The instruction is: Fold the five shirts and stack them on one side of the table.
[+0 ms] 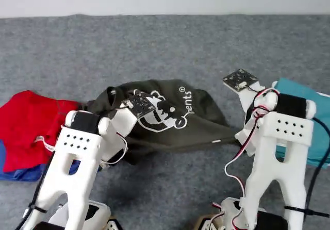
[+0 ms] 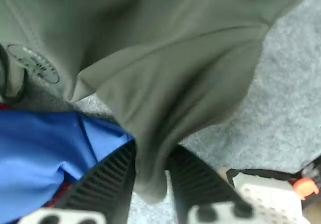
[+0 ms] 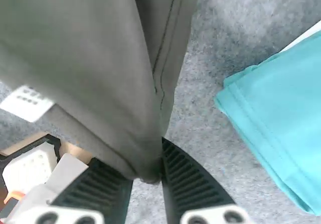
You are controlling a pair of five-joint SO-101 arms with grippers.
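Observation:
A dark olive shirt [image 1: 170, 119] with a white print hangs stretched between both arms over the middle of the grey table. My left gripper [image 2: 149, 176] is shut on a fold of the olive shirt [image 2: 165, 83] at its left edge. My right gripper [image 3: 146, 171] is shut on the olive shirt's [image 3: 90, 68] hem at its right edge. A red shirt [image 1: 28, 124] lies crumpled on a blue shirt [image 1: 20, 172] at the table's left; the blue shirt [image 2: 40, 148] lies under the left gripper. A folded teal shirt [image 1: 301, 121] rests at the right, and the teal shirt [image 3: 276, 123] lies beside the right gripper.
The grey carpeted table top [image 1: 165, 44] runs open across the back. The white arm frames [image 1: 77, 163] and their bases stand along the near edge. A white care label [image 3: 25, 103] hangs from the olive shirt.

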